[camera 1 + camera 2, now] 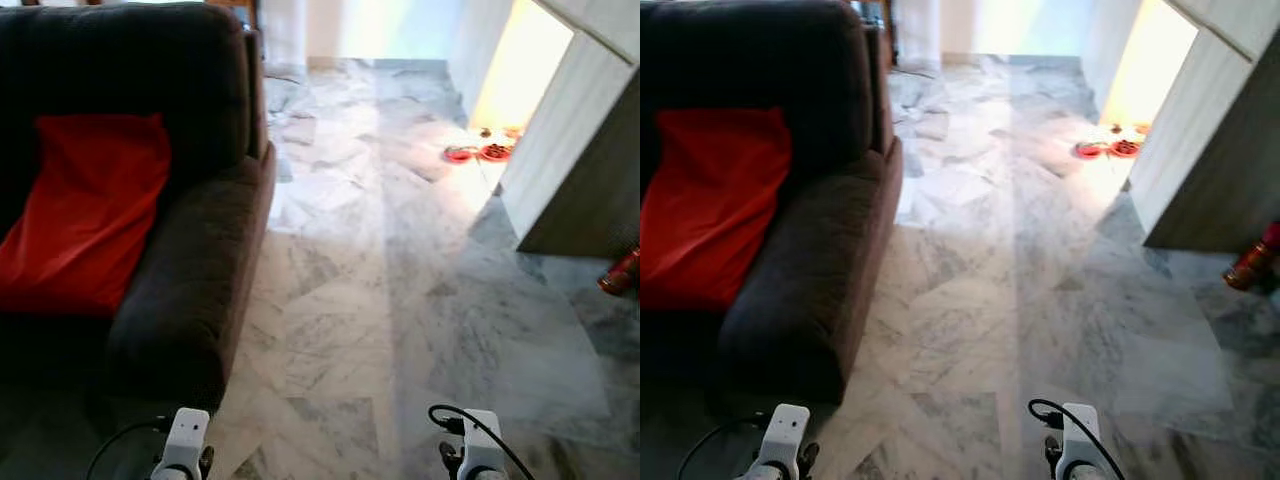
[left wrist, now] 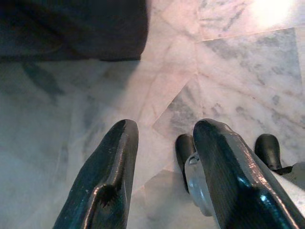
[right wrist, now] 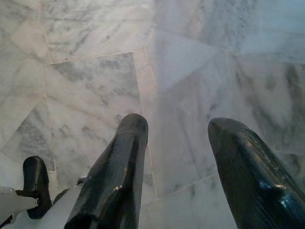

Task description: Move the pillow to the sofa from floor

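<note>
A red pillow (image 1: pixel 85 215) leans on the seat and backrest of the dark sofa (image 1: pixel 190 290) at the left. Both arms hang low at the bottom of the eye views, only their white wrists showing. In the left wrist view my left gripper (image 2: pixel 164 143) is open over bare marble floor beside the sofa's base. In the right wrist view my right gripper (image 3: pixel 178 131) is open too, with nothing between its fingers (image 3: pixel 121 162), over the marble floor.
Grey-veined marble floor (image 1: pixel 400 300) stretches ahead to a bright doorway. Two red shoes (image 1: pixel 478 152) sit on the floor at the far right by a wall corner (image 1: pixel 560 150). A red object (image 1: pixel 622 272) stands at the right edge.
</note>
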You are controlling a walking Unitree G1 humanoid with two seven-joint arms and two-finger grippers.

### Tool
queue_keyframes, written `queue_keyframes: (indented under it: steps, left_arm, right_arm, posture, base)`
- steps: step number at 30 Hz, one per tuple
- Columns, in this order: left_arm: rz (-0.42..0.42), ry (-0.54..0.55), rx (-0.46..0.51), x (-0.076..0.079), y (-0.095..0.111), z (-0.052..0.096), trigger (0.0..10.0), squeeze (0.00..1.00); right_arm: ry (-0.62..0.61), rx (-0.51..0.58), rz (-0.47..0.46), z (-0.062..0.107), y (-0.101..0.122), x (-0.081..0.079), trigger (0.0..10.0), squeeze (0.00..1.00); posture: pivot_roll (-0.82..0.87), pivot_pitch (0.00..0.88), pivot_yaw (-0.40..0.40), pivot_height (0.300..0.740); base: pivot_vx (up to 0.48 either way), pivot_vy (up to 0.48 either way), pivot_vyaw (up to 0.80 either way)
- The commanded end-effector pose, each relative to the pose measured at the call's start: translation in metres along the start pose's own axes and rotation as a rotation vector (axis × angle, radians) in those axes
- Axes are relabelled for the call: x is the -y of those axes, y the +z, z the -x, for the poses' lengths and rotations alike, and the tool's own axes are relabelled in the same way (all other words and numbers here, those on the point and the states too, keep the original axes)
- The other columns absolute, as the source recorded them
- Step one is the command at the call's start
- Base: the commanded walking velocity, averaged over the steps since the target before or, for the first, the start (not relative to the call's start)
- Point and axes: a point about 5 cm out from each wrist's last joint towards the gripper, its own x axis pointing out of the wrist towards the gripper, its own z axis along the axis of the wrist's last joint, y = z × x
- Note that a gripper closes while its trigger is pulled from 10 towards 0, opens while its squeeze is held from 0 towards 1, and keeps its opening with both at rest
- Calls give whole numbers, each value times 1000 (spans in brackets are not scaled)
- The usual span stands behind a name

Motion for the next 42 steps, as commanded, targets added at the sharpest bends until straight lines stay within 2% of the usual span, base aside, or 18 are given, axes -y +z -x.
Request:
queue_keyframes:
  steps: [1,15,19,22,42]
  left_arm:
    - [-12,0,-31,1,-5,1,10000,0]
    - [17,5,-36,-3,-6,1,10000,0]
    - [-27,15,-45,-6,-6,1,10000,0]
    - [-30,9,-49,-5,-6,1,10000,0]
    - [-15,-4,-47,1,-4,0,10000,0]
  right_arm:
    - [1,3,-6,0,2,0,10000,0]
    - [-2,1,-2,0,2,-1,10000,0]
    - [1,3,1,0,2,-1,10000,0]
    - [1,3,2,0,2,-1,10000,0]
    - [1,2,9,0,3,0,10000,0]
  posture:
    - [41,0,-48,740]
    - [42,0,-42,740]
    - [40,0,-42,740]
    - [40,0,-42,740]
    - [40,0,-42,740]
  base:
    - [0,0,-625]
    - [0,0,-622]
    - [394,0,-628]
    - [405,0,-631]
    - [0,0,-633]
